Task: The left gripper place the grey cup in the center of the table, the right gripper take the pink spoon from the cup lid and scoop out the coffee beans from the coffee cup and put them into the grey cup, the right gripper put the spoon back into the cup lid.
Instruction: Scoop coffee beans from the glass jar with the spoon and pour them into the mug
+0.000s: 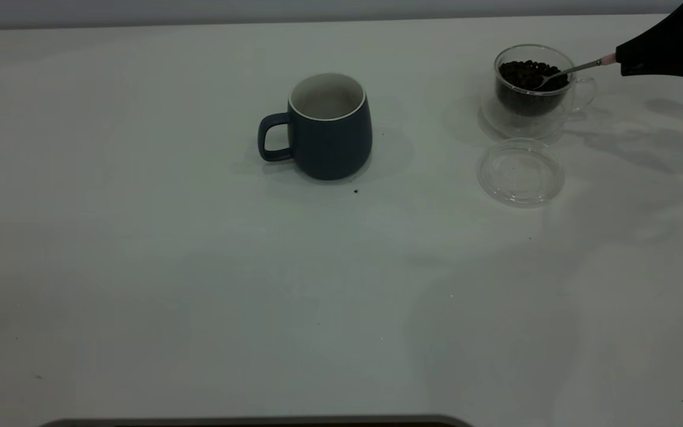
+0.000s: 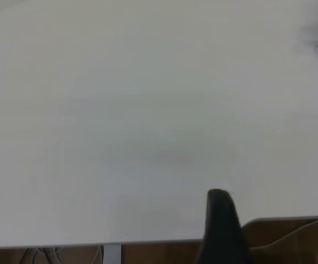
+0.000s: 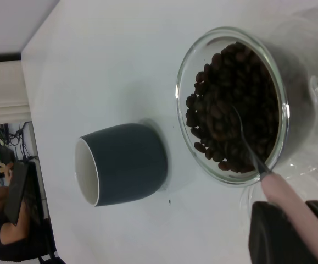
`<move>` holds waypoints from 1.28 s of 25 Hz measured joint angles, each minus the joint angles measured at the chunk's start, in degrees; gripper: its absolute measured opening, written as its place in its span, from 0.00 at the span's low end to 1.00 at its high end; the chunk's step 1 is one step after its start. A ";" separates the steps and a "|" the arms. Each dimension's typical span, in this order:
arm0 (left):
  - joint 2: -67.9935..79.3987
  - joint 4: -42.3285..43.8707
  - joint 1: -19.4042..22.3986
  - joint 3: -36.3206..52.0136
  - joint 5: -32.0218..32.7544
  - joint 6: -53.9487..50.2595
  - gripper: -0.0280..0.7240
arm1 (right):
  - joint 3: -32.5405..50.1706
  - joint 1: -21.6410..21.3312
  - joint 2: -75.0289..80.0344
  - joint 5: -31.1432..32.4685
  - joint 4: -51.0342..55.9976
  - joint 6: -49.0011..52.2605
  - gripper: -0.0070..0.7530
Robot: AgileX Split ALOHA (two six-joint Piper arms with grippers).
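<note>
The grey cup (image 1: pixel 328 127) stands upright near the table's middle, handle to the left, its white inside showing no beans; it also shows in the right wrist view (image 3: pixel 123 164). The coffee cup (image 1: pixel 532 89) at the back right is full of coffee beans (image 1: pixel 528 74). My right gripper (image 1: pixel 623 62) is shut on the pink spoon (image 1: pixel 578 67), whose metal bowl dips into the beans (image 3: pixel 230 118); the pink handle (image 3: pixel 290 203) runs between the jaws. The cup lid (image 1: pixel 520 172) lies bare in front of the coffee cup. One finger (image 2: pixel 222 225) of my left gripper hangs over the table's edge.
A single dark bean or crumb (image 1: pixel 356 191) lies on the white table (image 1: pixel 199 284) just in front of the grey cup. The left gripper is outside the exterior view. A person sits beyond the table's far edge in the right wrist view (image 3: pixel 5 220).
</note>
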 joint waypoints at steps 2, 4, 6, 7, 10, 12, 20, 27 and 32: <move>0.00 0.00 0.02 0.00 0.00 0.00 0.79 | 0.00 -0.32 0.00 0.00 0.12 0.00 0.14; 0.00 0.00 0.09 0.00 0.00 0.00 0.79 | 0.00 -0.98 0.00 0.00 0.49 0.00 0.14; 0.00 0.00 0.14 0.00 0.00 0.00 0.79 | -0.05 -1.82 0.00 0.46 0.66 0.00 0.14; 0.00 0.00 0.14 0.00 0.00 0.00 0.79 | -0.05 -2.30 0.00 0.83 0.71 0.00 0.14; 0.00 0.00 0.14 0.00 0.00 0.00 0.79 | -0.07 -3.18 0.05 1.79 0.71 0.00 0.14; 0.00 0.00 0.14 0.00 0.00 0.00 0.79 | -0.07 -3.40 0.05 2.72 0.76 -0.12 0.14; 0.00 0.00 0.14 0.00 0.00 0.00 0.79 | -0.07 -3.40 0.05 4.73 2.69 -1.18 0.14; 0.00 0.00 0.14 0.00 0.00 0.00 0.79 | -0.07 -3.34 -0.07 4.96 3.76 -1.80 0.14; 0.00 0.00 0.14 0.00 0.00 0.06 0.79 | -0.07 -1.23 -2.16 5.02 4.17 -1.80 0.14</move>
